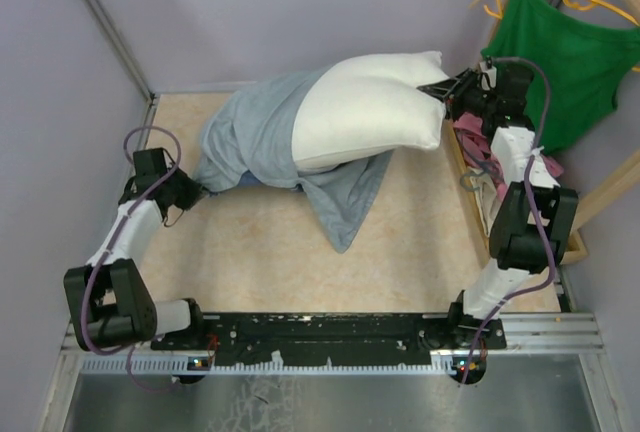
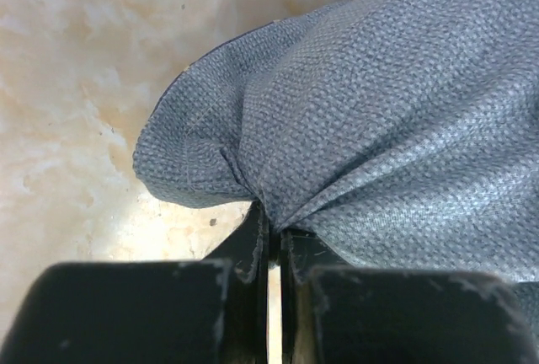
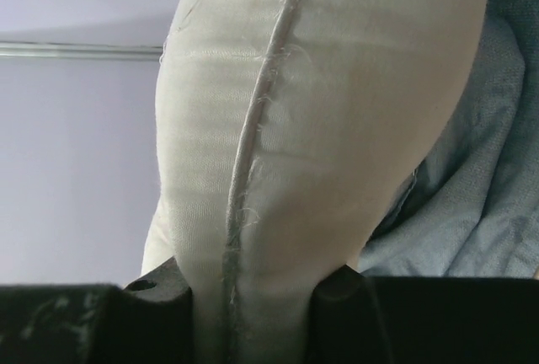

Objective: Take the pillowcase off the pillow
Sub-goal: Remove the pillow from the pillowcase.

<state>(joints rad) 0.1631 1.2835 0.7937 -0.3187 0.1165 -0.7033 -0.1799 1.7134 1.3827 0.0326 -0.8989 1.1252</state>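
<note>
The white pillow (image 1: 370, 112) is held up over the back of the table, its right half bare and its left end still inside the grey-blue pillowcase (image 1: 250, 142). A flap of the pillowcase trails toward the front under the pillow. My left gripper (image 1: 197, 192) is shut on the pillowcase's left edge, low on the table; the left wrist view shows the cloth (image 2: 379, 120) bunched into the closed jaws. My right gripper (image 1: 443, 92) is shut on the pillow's right end; the right wrist view shows the pillow's seamed edge (image 3: 278, 153) pinched between the fingers.
A green tank top (image 1: 555, 62) hangs on yellow hangers at the back right. A pink garment (image 1: 480, 147) lies in a wooden box at the table's right edge, beside the right arm. Walls close in the left and back sides.
</note>
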